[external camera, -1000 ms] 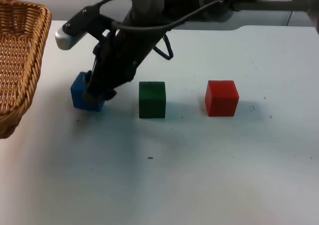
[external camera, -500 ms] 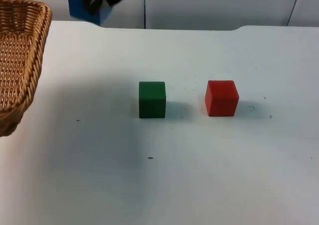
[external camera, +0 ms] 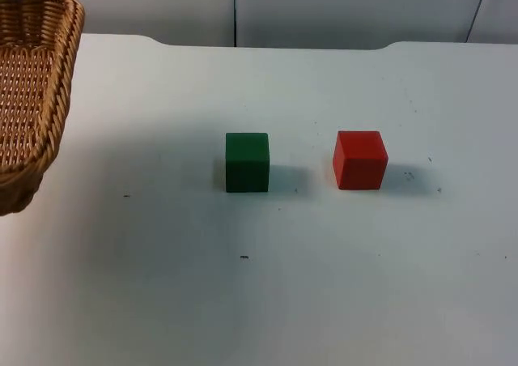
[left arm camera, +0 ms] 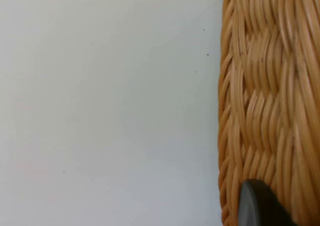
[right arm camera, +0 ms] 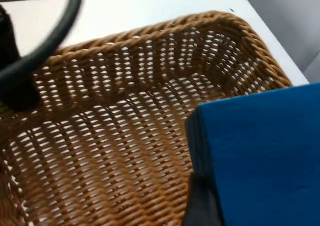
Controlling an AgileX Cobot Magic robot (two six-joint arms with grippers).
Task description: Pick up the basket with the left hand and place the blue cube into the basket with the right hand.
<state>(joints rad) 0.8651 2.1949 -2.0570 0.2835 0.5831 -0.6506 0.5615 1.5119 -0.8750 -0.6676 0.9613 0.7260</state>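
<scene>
Right gripper [right arm camera: 200, 206]: closed on the blue cube [right arm camera: 260, 156], carried above the open basket [right arm camera: 125, 111]; the weave lies directly beneath the cube.
Left gripper [left arm camera: 260, 206]: a fingertip is seen against the basket's rim; its grip cannot be told.
Change: a second ago the cube was on the table beside the green cube [external camera: 247, 162]; it has since been lifted and brought over the basket.
Table: the green cube and red cube [external camera: 360, 159] are left untouched.
Meaning: the carry is judged nearly done; release into the basket is judged to be next.
</scene>
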